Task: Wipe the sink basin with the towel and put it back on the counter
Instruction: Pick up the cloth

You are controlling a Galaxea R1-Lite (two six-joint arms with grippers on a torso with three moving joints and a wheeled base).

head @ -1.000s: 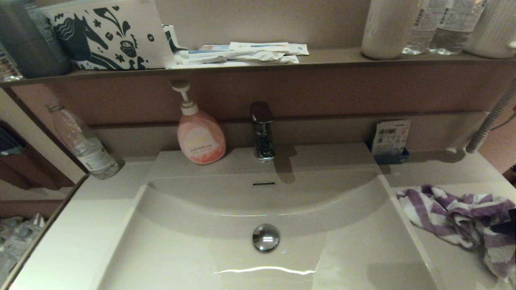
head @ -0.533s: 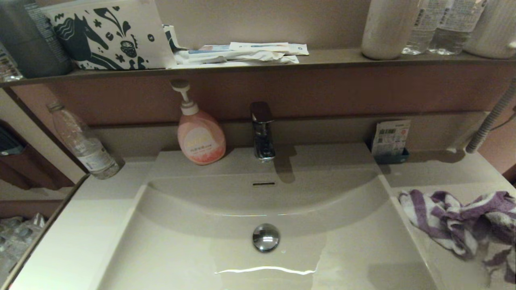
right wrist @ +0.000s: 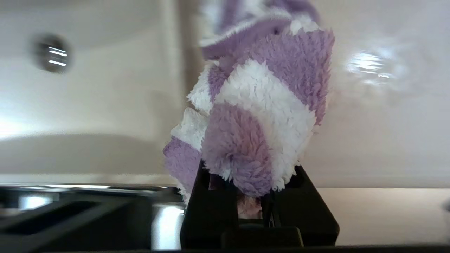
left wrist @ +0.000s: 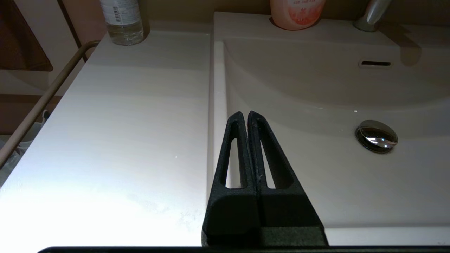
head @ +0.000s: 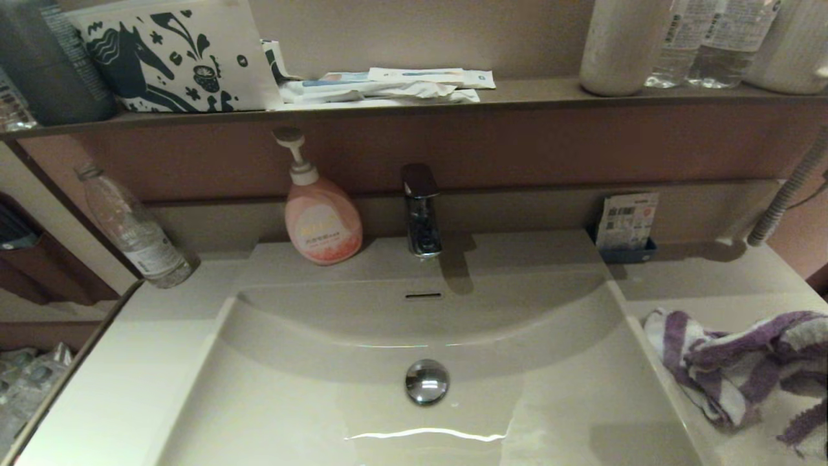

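The purple and white striped towel [head: 731,362] lies bunched on the beige counter [head: 705,278] right of the sink basin [head: 310,401]. In the right wrist view my right gripper [right wrist: 248,175] is shut on a fold of the towel [right wrist: 260,116], which covers its fingertips; the basin's chrome drain plug [right wrist: 49,52] shows off to one side. This gripper is out of the head view. My left gripper [left wrist: 245,114] is shut and holds nothing, hovering over the basin's left rim [left wrist: 218,91] beside the left counter [left wrist: 123,123]. The drain plug [head: 427,382] sits mid-basin.
A pink soap dispenser [head: 321,223] and chrome faucet [head: 422,210] stand behind the basin. A plastic bottle [head: 132,230] stands at the back left, a small card holder [head: 626,226] at the back right. A dark shelf [head: 517,97] with bottles runs above.
The towel has been gathered into a tighter bunch and drawn toward the front right edge of the counter; its right part has risen. The left arm has not moved.
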